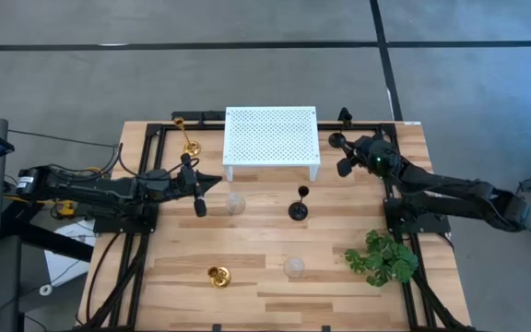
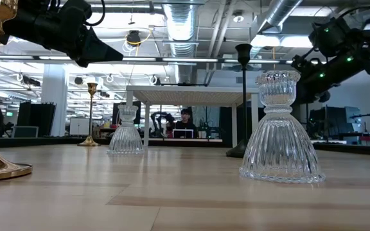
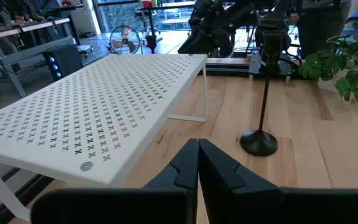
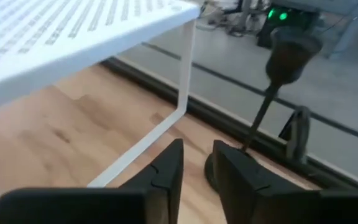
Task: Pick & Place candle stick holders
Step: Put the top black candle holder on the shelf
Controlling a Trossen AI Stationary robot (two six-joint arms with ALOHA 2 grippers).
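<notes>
A black candle stick holder stands just beyond the right claw.

You've got one cam straight overhead seeing the whole tabletop, one sitting low at tabletop level looking across into the room, plus two wrist cams up close. All four catch the white platform.
</notes>
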